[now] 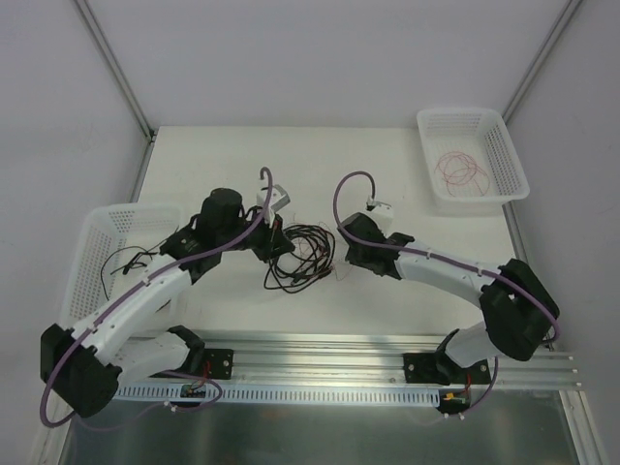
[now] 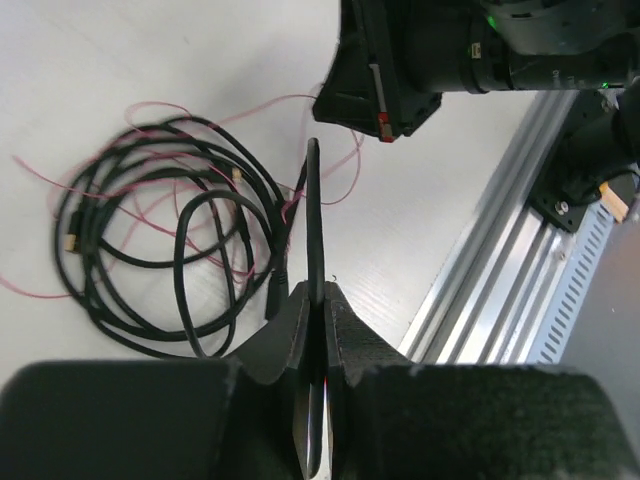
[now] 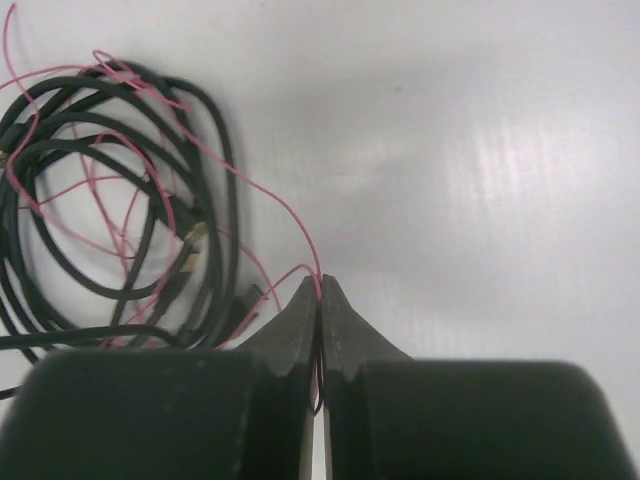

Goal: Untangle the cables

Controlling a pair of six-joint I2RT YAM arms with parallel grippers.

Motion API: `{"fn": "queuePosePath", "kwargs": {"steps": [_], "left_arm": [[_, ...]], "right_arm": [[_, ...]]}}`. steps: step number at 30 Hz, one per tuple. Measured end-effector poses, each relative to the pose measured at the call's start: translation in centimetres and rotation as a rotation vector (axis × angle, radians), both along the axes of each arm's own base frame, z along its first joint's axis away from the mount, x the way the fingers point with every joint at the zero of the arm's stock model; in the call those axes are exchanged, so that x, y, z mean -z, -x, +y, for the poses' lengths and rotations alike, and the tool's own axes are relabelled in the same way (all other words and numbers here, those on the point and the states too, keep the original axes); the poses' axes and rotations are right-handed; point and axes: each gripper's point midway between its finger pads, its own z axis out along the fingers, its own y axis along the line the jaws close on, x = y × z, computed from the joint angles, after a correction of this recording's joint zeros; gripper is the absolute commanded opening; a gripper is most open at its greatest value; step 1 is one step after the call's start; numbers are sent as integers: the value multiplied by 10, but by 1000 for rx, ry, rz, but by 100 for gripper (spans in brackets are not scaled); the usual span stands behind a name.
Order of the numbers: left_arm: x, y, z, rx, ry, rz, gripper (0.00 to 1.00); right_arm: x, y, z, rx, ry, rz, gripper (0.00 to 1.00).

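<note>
The cables lie in 1 loose heap on the table, in the middle between the 2 arms. Several black ones are looped around each other, and a fine red wire runs through them.

The right pincer is closed tight on the red wire. It grips a free bend of the wire that comes out of the heap on the side toward this arm. I think this place was chosen because the wire has no black loops around it there, so a pull goes along the wire only.

The left pincer is also closed, with a thin dark strand between its fingers. This looks like 1 black cable lifted from the edge of the heap, but I cannot be fully sure of it. Probably it pulls the black part up and away, so that the heap does not follow the red wire.

The right basket at the far corner holds red loops, and the left basket holds a black lead. It seems each colour goes to its own side.

The red wire crosses many black loops, so it may catch on a plug when pulled.
</note>
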Motion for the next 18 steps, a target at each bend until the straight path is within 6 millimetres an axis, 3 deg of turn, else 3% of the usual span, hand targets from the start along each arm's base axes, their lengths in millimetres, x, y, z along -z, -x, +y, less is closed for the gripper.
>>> {"fn": "queuePosePath", "kwargs": {"steps": [5,10,13,16,18], "left_arm": [[-61,9,20,-93,104,-172,0],[-100,5,40,-227,153,-251,0],[-97,-8,58,-369,111,-244,0],[-76,-20,75,-494,45,-185,0],[-51,-27,84,-567,1,-118,0]], "right_arm": [[-23,-3,-41,61,55,-61,1],[-48,-2,-84,125,89,-116,1],[-74,4,-104,126,97,-174,1],[-104,12,-125,134,93,-235,1],[-126,18,-139,136,84,-281,1]]}}
